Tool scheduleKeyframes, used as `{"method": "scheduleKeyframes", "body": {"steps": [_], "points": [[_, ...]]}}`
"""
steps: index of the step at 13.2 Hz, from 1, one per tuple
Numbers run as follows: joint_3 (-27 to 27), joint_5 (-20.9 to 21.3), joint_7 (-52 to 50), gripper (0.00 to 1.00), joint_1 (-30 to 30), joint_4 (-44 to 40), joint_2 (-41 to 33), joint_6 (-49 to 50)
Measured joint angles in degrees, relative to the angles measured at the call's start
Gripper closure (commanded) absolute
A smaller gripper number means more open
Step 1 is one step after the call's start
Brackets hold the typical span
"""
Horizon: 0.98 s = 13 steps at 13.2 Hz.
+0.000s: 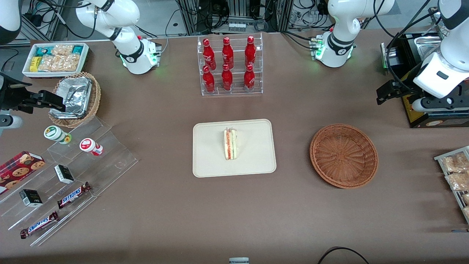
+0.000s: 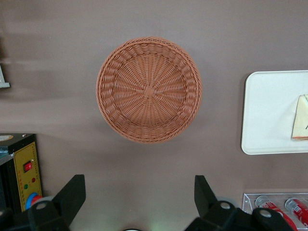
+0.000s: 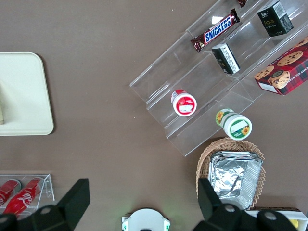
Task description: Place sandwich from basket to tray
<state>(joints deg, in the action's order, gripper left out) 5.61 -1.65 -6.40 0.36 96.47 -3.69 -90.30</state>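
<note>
The sandwich (image 1: 231,144), a pale wedge with red and green layers, stands on the cream tray (image 1: 209,161) at mid-table; one edge of it (image 2: 301,124) shows on the tray (image 2: 269,115) in the left wrist view. The reddish-brown wicker basket (image 1: 343,155) (image 2: 148,89) lies beside the tray toward the working arm's end, with nothing in it. My left gripper (image 1: 383,96) (image 2: 138,183) hangs above the table, farther from the front camera than the basket and not touching it. Its fingers are spread wide, open and holding nothing.
A clear rack of red bottles (image 1: 230,66) stands farther from the front camera than the tray. A black box with switches (image 1: 425,110) sits beside my gripper. A wire rack of snack packets (image 1: 456,172) lies at the working arm's end. A stepped acrylic display (image 1: 66,176) and a foil-tray basket (image 1: 75,99) lie toward the parked arm's end.
</note>
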Motion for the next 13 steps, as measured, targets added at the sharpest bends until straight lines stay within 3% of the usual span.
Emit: {"method": "scheduleKeyframes", "body": {"steps": [5,13], "points": [[0.0,0.0,0.0,0.00,0.0,-6.8,4.9,0.9],[-2.0,0.4,2.3,0.00,0.9,-7.6,5.5,1.5]]}}
